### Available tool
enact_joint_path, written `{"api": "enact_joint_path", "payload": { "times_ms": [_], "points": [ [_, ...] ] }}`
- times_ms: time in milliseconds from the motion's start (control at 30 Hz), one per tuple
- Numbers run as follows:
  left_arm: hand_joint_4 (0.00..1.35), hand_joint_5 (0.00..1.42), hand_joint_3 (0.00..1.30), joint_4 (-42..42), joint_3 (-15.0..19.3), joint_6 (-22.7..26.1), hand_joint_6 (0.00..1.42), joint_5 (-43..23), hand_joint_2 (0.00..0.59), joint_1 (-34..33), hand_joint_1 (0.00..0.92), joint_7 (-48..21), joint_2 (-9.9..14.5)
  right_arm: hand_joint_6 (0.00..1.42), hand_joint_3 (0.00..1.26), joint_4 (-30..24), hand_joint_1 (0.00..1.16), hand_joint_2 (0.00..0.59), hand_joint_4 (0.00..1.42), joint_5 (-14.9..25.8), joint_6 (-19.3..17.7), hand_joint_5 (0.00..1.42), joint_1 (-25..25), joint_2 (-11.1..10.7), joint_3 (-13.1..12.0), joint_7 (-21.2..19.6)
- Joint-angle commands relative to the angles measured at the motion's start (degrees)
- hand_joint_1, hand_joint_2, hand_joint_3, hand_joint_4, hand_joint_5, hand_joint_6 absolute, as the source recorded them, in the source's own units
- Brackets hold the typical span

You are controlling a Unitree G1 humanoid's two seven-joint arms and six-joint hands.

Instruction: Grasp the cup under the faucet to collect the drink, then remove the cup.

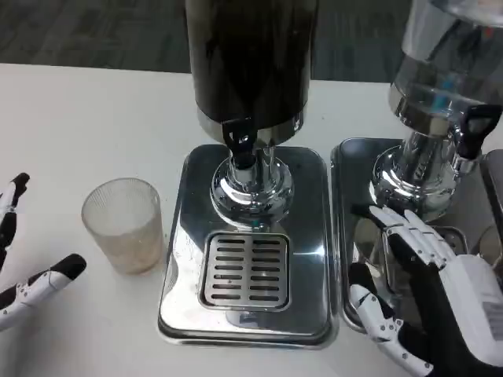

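Head view: ribbed clear plastic cup stands upright on the white table, just left of the chrome drip tray under the dark dispenser's black faucet. Left hand and right hand both spread, holding nothing

A white table is seen filling most of the frame, evenly lit, with soft reflections cast across its surface. Beyond its far edge, toward twelve o'clock, a dark grey carpeted floor is shown, faintly patterned
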Motion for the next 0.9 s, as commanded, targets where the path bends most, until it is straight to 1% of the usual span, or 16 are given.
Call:
{"api": "enact_joint_path", "payload": {
  "times_ms": [33,133,233,300,400,500,900],
  "points": [
    [0.0,0.0,0.0,3.82,-2.05,-0.97,0.18,0.35,0.007,-2.58,0.042,0.16,1.47,0.13,0.22,0.76,0.25,0.436,0.18,-0.19,0.25,0.12,-0.56,0.23,0.34,0.06],
    [0.0,0.0,0.0,6.16,-3.54,-1.16,0.19,1.18,0.006,-4.32,0.046,0.77,1.88,0.13,0.22,0.75,0.25,0.436,0.18,-0.37,0.27,0.12,-0.63,0.36,0.55,-0.07],
    [0.0,0.0,0.0,7.67,-4.78,-1.23,0.2,1.51,0.02,-5.53,0.135,1.53,2.19,0.13,0.22,0.73,0.25,0.436,0.18,-0.46,0.27,0.12,-0.76,0.47,0.62,-0.21],
    [0.0,0.0,0.0,8.84,-5.64,-0.98,0.21,1.69,0.02,-6.57,0.172,2.0,2.32,0.13,0.22,0.7,0.25,0.436,0.19,-0.56,0.21,0.13,-0.87,0.54,0.72,-0.29],
    [0.0,0.0,0.0,10.35,-6.95,-0.79,0.21,2.2,0.019,-8.15,0.204,2.66,2.5,0.14,0.23,0.75,0.25,0.436,0.19,-0.58,0.07,0.13,-1.13,0.47,0.84,-0.33],
    [0.0,0.01,0.0,11.46,-8.1,-0.67,0.22,3.09,0.016,-9.6,0.221,3.31,2.65,0.14,0.23,0.83,0.25,0.436,0.19,-0.6,-0.06,0.13,-1.35,0.38,0.89,-0.37],
    [0.0,0.01,0.0,16.74,-11.83,-0.55,0.23,2.55,0.019,-14.7,0.228,2.1,2.51,0.15,0.24,1.03,0.25,0.436,0.2,-0.58,-0.04,0.13,-1.21,0.61,0.95,-0.73]
  ]
}}
